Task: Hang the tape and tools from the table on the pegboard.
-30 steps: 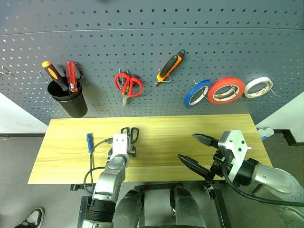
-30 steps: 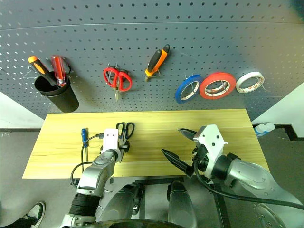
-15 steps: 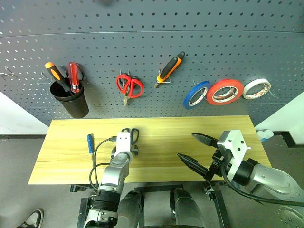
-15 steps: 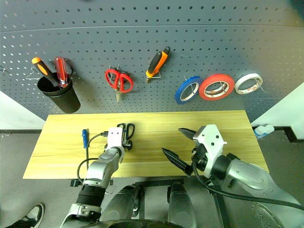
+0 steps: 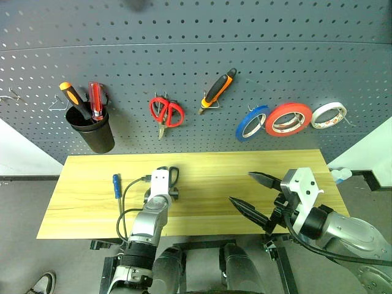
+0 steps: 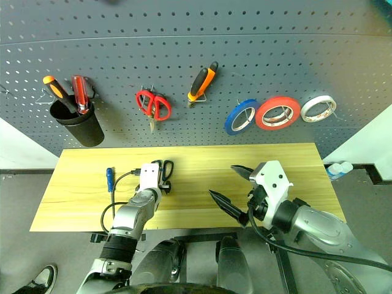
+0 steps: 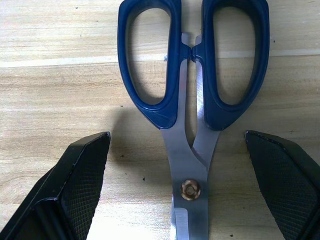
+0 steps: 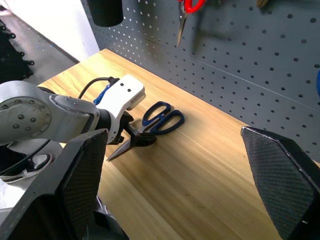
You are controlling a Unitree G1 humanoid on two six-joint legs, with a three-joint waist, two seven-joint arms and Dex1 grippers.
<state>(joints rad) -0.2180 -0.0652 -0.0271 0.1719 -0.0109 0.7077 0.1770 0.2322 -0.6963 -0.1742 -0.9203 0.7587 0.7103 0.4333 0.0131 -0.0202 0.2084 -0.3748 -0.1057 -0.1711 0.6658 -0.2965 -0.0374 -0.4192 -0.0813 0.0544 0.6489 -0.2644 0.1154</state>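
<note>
A: Blue-handled scissors location?
B: Flat on the table, blades between the fingers of the left gripper, jaws spread wide, no contact.
A: Right gripper?
B: Wide open, empty, above the table's right part.
A: Other items?
B: Blue tape and an orange-and-black tool hang on the pegboard; small screwdriver lies on the table

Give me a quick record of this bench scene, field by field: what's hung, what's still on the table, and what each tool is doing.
on pegboard: blue tape, orange-and-black tool
on table: dark-handled scissors, blue screwdriver
left tool: open, fingers either side of the scissors near the pivot, not closed on them
right tool: open, holding nothing, above the table's right part
left to hang: scissors, screwdriver
</note>
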